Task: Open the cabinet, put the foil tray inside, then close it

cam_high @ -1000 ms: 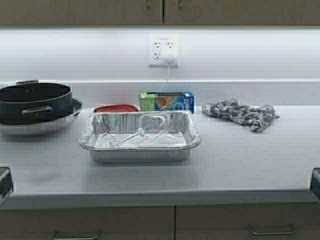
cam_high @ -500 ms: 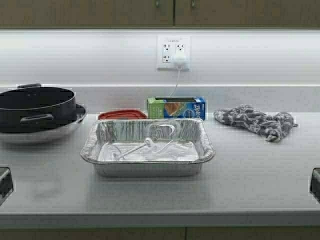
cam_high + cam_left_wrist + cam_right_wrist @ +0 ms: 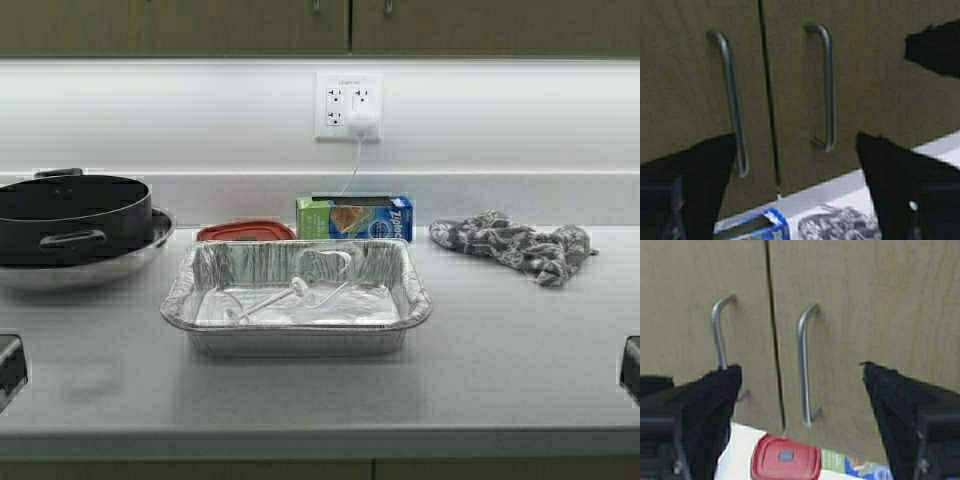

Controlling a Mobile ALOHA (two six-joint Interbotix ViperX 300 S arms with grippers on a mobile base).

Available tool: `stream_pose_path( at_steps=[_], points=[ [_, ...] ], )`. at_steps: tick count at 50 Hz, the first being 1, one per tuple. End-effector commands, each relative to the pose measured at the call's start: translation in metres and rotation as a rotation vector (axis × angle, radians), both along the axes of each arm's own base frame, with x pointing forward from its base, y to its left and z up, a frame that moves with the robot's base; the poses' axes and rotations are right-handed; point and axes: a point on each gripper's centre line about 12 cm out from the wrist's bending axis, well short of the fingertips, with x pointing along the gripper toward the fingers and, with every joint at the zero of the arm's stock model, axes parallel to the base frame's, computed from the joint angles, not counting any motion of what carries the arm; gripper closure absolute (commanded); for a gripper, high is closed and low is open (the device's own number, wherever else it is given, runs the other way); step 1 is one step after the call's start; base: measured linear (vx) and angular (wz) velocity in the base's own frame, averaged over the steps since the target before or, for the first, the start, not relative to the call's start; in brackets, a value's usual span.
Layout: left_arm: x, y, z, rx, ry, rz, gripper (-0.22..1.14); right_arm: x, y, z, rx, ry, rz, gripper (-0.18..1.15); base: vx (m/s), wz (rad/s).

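Observation:
The foil tray sits with a clear plastic utensil in it on the grey counter, straight ahead in the high view. The cabinet hangs above it with both doors shut; only its bottom edge and handle ends show there. My left gripper is open and empty, held up facing the cabinet doors and their two silver handles, apart from them. My right gripper is open and empty too, facing the same doors. In the high view only a black bit of each arm shows at the lower left and right edges.
A black pot sits in a round steel pan at the left. A red lid and a Ziploc box lie behind the tray. A grey cloth lies at the right. A charger is plugged into the wall outlet.
The robot has driven forward towards the counter: the whole scene has grown and shifted down and right, and the base cabinet handles have left the view. Nothing on the counter has moved.

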Motion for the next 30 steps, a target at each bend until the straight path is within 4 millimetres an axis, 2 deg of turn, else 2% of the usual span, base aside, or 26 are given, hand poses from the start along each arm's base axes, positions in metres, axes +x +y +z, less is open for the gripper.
stream_pose_path(
  at_steps=[1, 11, 18, 30],
  points=[
    [0.008, -0.010, 0.006, -0.078, -0.070, 0.132, -0.09, 0.021, 0.015, 0.012, 0.040, -0.063, -0.040, -0.05, -0.01, -0.01],
    [0.025, -0.018, -0.002, -0.130, -0.046, 0.207, -0.09, 0.040, 0.041, 0.003, 0.020, -0.127, -0.161, -0.05, 0.00, 0.00],
    [0.040, -0.018, -0.004, -0.151, -0.042, 0.253, -0.09, 0.054, 0.044, -0.003, 0.019, -0.111, -0.247, -0.05, 0.00, 0.00],
    [0.056, -0.018, -0.009, -0.183, -0.030, 0.276, -0.09, 0.066, 0.052, -0.012, 0.011, -0.088, -0.253, -0.04, 0.00, 0.00]
  ],
)
